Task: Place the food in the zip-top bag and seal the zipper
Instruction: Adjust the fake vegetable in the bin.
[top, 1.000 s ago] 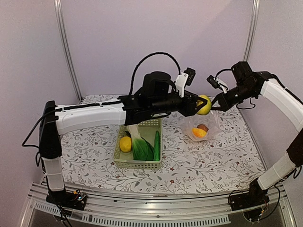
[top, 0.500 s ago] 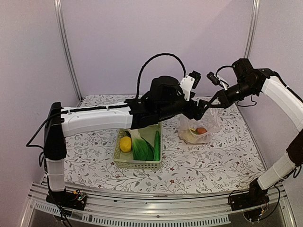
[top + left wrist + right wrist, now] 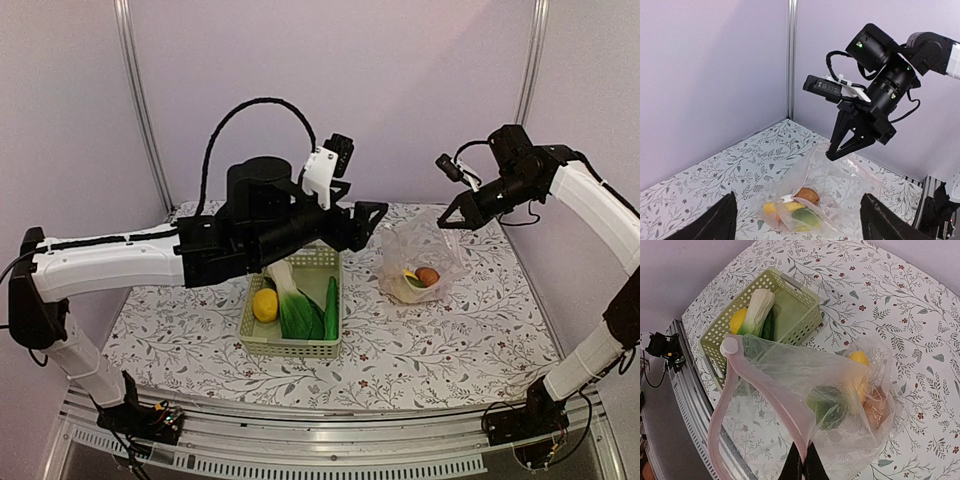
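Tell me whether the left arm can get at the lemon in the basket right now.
Probably yes. The left gripper hangs open and empty near the basket, and the lemon lies uncovered beside the bok choy.

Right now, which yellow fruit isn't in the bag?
The lemon in the pale green basket, left of the bok choy; the other yellow fruit lies inside the zip-top bag.

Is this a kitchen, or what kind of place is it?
Probably a robot test booth, not a kitchen: white-and-black left arm and right arm bolted to a metal rail, plain lilac walls with metal posts, and toy vegetables in a pale green lattice basket on a flowery tablecloth.
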`<state>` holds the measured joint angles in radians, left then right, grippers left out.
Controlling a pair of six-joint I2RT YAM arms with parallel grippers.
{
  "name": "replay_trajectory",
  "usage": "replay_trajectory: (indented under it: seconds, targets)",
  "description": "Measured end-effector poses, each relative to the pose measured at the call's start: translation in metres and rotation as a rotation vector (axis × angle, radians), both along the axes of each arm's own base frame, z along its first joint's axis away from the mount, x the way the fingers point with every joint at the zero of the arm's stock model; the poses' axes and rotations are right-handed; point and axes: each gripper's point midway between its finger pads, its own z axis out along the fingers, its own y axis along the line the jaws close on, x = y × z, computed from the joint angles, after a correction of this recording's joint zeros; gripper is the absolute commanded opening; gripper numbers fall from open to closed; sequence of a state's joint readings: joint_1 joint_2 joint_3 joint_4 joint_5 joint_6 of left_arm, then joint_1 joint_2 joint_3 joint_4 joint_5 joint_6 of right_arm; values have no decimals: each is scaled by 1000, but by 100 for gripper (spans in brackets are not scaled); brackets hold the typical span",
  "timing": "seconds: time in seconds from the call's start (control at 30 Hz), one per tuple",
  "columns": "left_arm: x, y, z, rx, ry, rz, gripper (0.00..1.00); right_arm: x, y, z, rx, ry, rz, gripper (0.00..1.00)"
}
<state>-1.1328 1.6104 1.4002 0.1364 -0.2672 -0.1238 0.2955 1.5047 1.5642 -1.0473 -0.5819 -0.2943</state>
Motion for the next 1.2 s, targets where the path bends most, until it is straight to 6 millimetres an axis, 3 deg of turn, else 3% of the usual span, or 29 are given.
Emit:
replay_trajectory:
  seconds: [0.4, 0.73, 1.0, 1.2]
  targets:
    - [-6, 81, -106, 198, 186, 205, 83, 6, -7, -4, -8, 8, -24, 0]
    - [-6, 123, -138, 275, 304, 335, 81, 8, -9, -5, -15, 6, -30, 0]
    - [8, 167, -174, 287, 483, 496, 74, 12, -15, -4, -29, -5, -54, 0]
    - [3, 182, -207, 280, 623, 541, 72, 16, -19, -3, -50, -20, -71, 0]
